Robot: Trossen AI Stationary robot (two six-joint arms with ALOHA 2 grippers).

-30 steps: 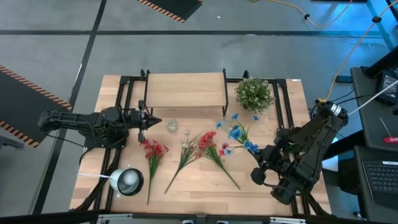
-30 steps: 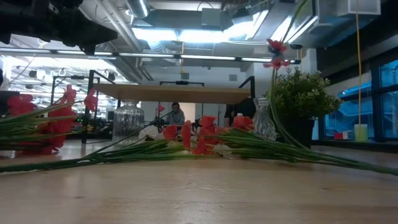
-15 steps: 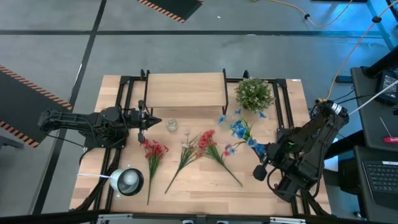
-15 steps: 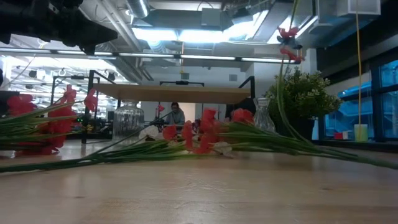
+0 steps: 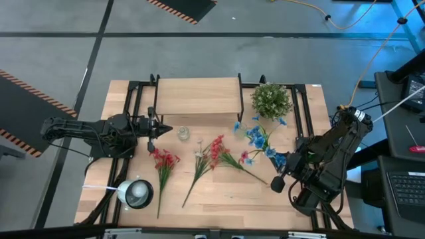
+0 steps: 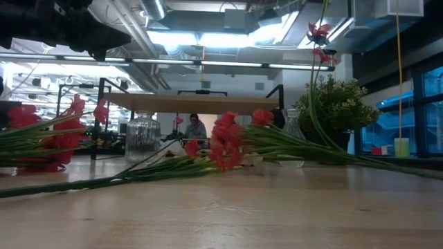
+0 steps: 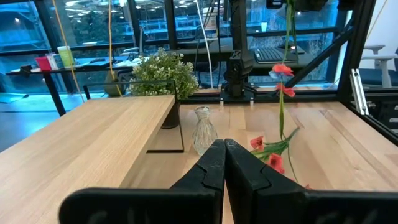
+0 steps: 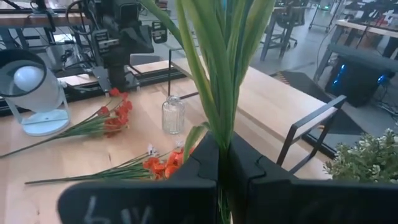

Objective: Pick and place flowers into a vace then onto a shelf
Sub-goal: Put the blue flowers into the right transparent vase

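- Two grippers clenched: right gripper point(image 5: 279, 174) grasping blue sprig point(image 5: 255, 138) stem, lifted nr bushy plant point(image 5: 271, 99); left gripper point(image 5: 164, 129) holds nothing, beside vase point(image 5: 183, 133).
- Red sprig point(image 5: 219, 154) lies touching blue stem – could drag along.
- Vase neck narrow; floppy stem may miss or tip it.
- Shelf point(image 5: 197, 97) behind vase.

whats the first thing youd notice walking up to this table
The right gripper, at the table's right side, is shut on a blue flower sprig and holds it up off the wood. Two red sprigs and a cream one lie across the middle, near a small glass vase in front of the shelf.
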